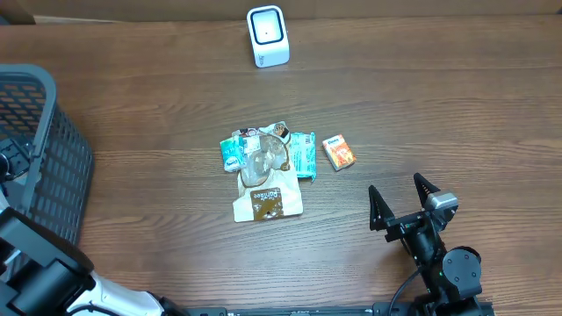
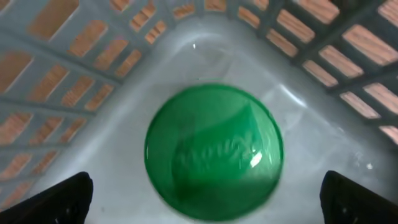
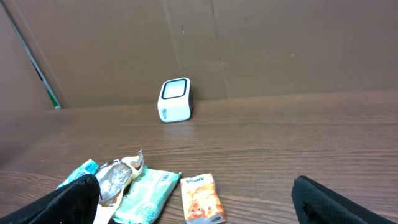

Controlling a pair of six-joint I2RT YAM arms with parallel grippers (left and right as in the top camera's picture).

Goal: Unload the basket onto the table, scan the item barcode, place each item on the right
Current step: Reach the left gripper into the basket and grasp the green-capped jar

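Right hand spread wide and empty, lower right, facing the packets heaped mid-frame below the scanner. Left hand, released too, hangs over a green round item inside the basket, likely the pick-up spot.

Looks like a robotics lab bench staged as a shop checkout. Seen: wood-grain table, plain cardboard backdrop, white tabletop barcode scanner, grey mesh basket, small heap of retail packets, robot arm at the table edge.
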